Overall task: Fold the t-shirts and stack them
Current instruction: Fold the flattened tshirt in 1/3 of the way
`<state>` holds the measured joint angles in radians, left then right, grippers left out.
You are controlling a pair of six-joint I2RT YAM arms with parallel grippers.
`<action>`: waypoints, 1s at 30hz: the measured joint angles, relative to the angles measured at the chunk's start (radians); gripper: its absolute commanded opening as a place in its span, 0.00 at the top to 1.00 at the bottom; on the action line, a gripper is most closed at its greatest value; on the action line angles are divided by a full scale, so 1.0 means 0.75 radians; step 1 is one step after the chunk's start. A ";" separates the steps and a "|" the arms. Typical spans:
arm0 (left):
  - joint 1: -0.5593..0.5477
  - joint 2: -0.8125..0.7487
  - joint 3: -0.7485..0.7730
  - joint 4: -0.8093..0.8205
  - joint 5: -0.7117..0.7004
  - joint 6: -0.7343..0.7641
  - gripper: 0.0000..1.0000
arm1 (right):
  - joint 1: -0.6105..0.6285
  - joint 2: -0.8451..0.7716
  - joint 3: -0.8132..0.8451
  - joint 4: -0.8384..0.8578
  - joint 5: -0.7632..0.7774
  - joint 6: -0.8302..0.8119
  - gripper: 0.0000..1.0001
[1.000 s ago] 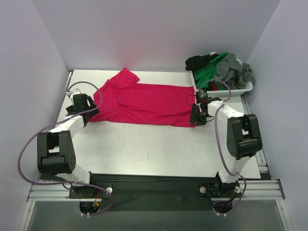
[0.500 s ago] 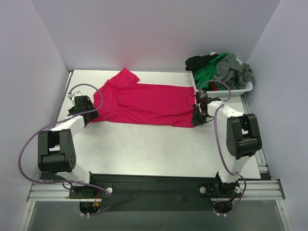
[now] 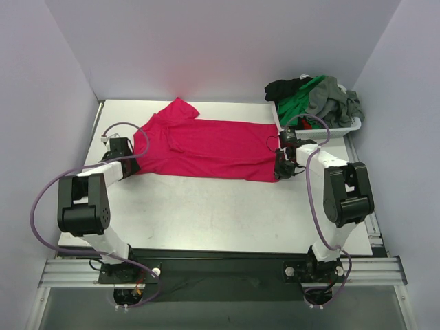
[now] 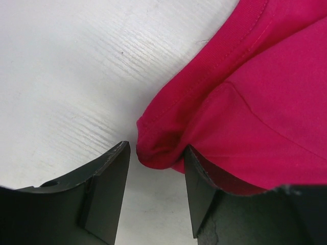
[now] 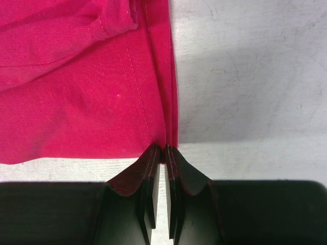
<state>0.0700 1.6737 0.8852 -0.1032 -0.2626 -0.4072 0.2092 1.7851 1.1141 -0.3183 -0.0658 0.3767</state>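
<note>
1. My right end effector (image 5: pixel 159 149) sits at about 3 o'clock on the table (image 3: pixel 206 213). Its jaws are pressed almost together on the hem corner of the crimson t-shirt (image 5: pixel 76 92). How far the cloth runs in between them is hidden from my wrist camera.
2. My left end effector (image 4: pixel 156 149) is at about 9 o'clock with its jaws apart. A bunched fold of the crimson t-shirt's edge lies between them. The fold touches the right-hand finger (image 4: pixel 196 173), and bare table shows beside the other. Both fingers are cut off by the bottom of the wrist view.
3. From above, my own wrists cover both contact spots, so neither grip can be read there.
4. The crimson t-shirt is spread flat across the far half of the table, from about 10 o'clock to 2 o'clock. One sleeve is bunched up toward 11 o'clock.
5. At 1 o'clock, in the far right corner, stands a white basket (image 3: pixel 337 129). A green garment (image 3: pixel 295 103), a grey garment (image 3: pixel 333 100) and a black garment (image 3: pixel 280 88) are heaped in it. They are crumpled together and spill over the rim, so their shapes are hard to make out.
</note>
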 measured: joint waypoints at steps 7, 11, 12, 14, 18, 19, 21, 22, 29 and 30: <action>0.007 0.094 0.084 -0.003 0.007 -0.002 0.62 | 0.000 0.020 0.000 0.000 0.000 -0.001 0.98; 0.006 0.114 0.110 -0.002 0.001 0.002 0.81 | 0.000 0.021 0.000 0.000 0.002 0.000 1.00; 0.006 0.115 0.111 -0.002 -0.002 0.003 0.88 | 0.000 0.021 0.000 0.000 0.003 -0.001 1.00; 0.006 0.115 0.112 -0.004 -0.013 0.003 0.95 | -0.001 0.020 0.000 0.000 0.009 -0.001 1.00; 0.006 0.115 0.112 -0.009 -0.037 0.005 1.00 | -0.002 0.020 0.000 -0.001 0.020 0.000 1.00; 0.006 0.113 0.112 -0.011 -0.044 0.005 1.00 | -0.003 0.020 0.000 -0.002 0.023 -0.001 1.00; 0.006 0.106 0.111 -0.022 -0.059 0.005 1.00 | -0.007 0.020 -0.001 -0.003 0.035 0.000 1.00; 0.006 0.100 0.108 -0.029 -0.065 0.005 1.00 | -0.009 0.020 -0.002 -0.004 0.042 0.000 1.00; 0.006 0.075 0.092 -0.055 -0.080 0.005 1.00 | -0.010 0.020 -0.011 -0.011 0.062 0.000 1.00; 0.006 0.074 0.092 -0.058 -0.080 0.005 0.97 | -0.010 0.018 -0.011 -0.011 0.063 0.000 1.00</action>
<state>0.0746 1.7294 0.9539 -0.1467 -0.3225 -0.4038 0.2016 1.7988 1.1057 -0.3267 -0.0189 0.3767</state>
